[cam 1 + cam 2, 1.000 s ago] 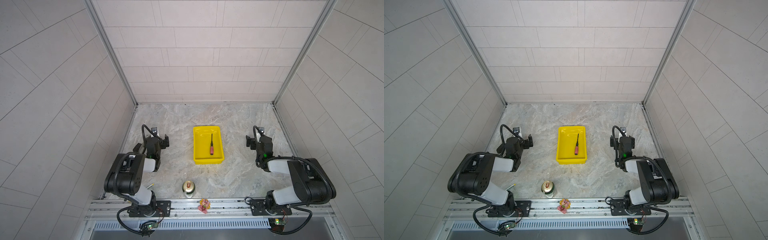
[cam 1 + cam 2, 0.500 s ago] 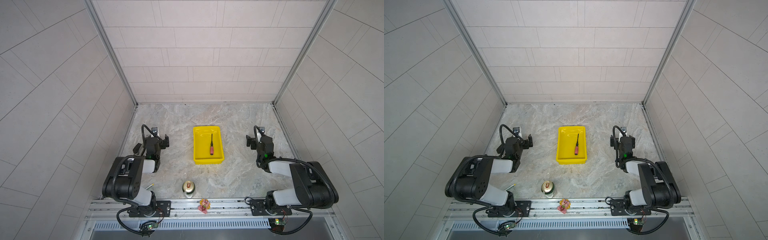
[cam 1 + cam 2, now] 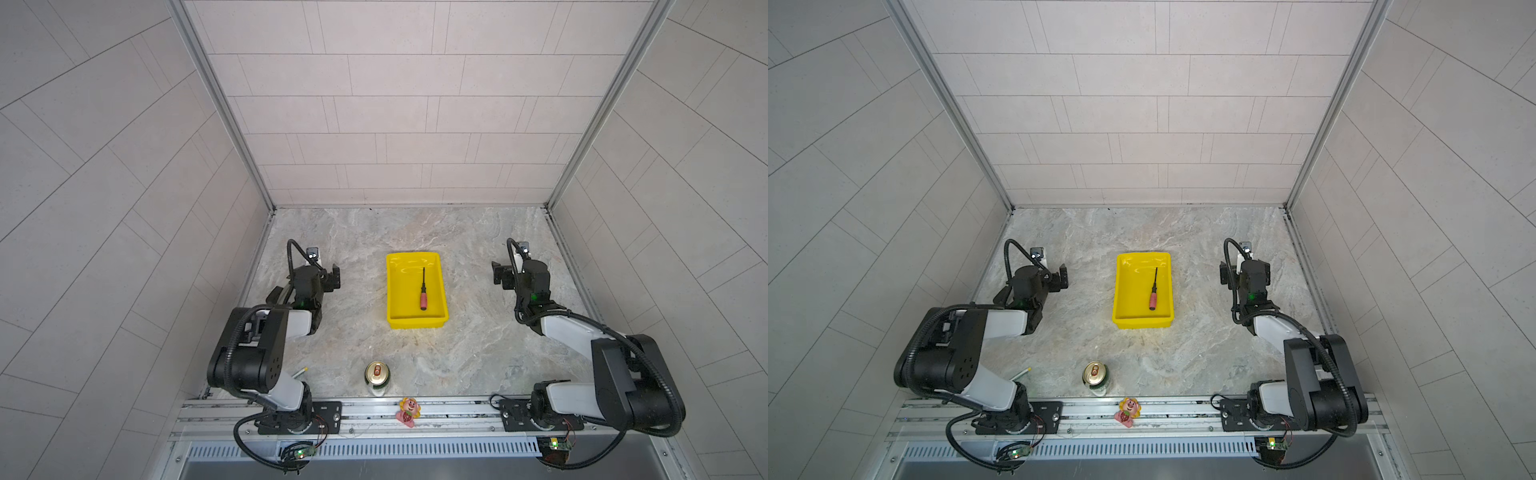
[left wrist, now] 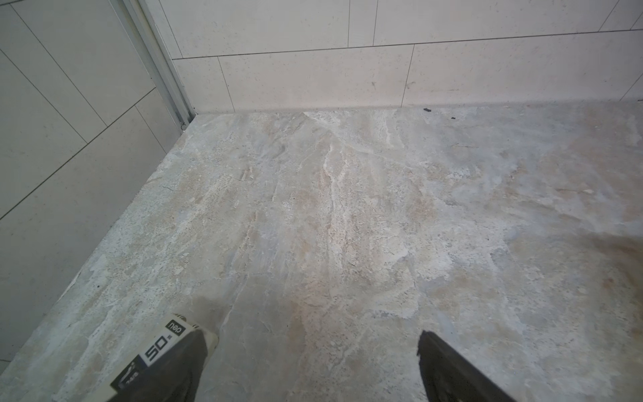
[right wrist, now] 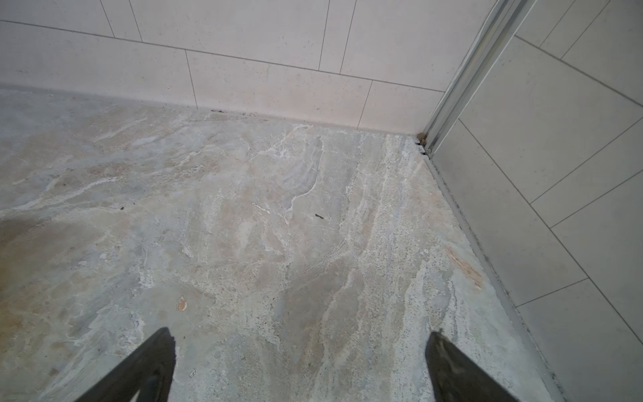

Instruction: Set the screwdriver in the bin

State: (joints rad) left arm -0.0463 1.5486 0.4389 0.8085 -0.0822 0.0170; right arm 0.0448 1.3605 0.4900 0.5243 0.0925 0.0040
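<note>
The screwdriver [image 3: 423,292] lies flat on the floor of the bin [image 3: 394,291], in both top views; a second reading confirms it [image 3: 1153,291] within the bin [image 3: 1122,291]. Its pinkish-red handle points toward the near wall of the bin and its thin black shaft toward the far wall. It sits toward the bin's right side, short of the right wall. Nothing touches it.

The bin stands near the middle of the tabletop [image 3: 478,353], long sides running from the near edge toward the far edge.

The left gripper [image 3: 333,277] rests low on the left part of the tabletop, well apart from the bin. The left wrist view shows the left gripper [image 4: 313,348] with jaws spread wide and only bare stone between them; a pale object with a printed label lies by the left finger.

The right gripper [image 3: 498,276] rests on the right part of the tabletop, well apart from the bin. The right wrist view shows the right gripper [image 5: 301,351] likewise spread wide and holding nothing.

A gold-topped can [image 3: 377,376] stands upright close to the near edge. A pale stick with a yellow tip [image 3: 300,372] lies beside the left arm's base. A small figurine [image 3: 408,410] sits on the front rail [image 3: 457,411].
</note>
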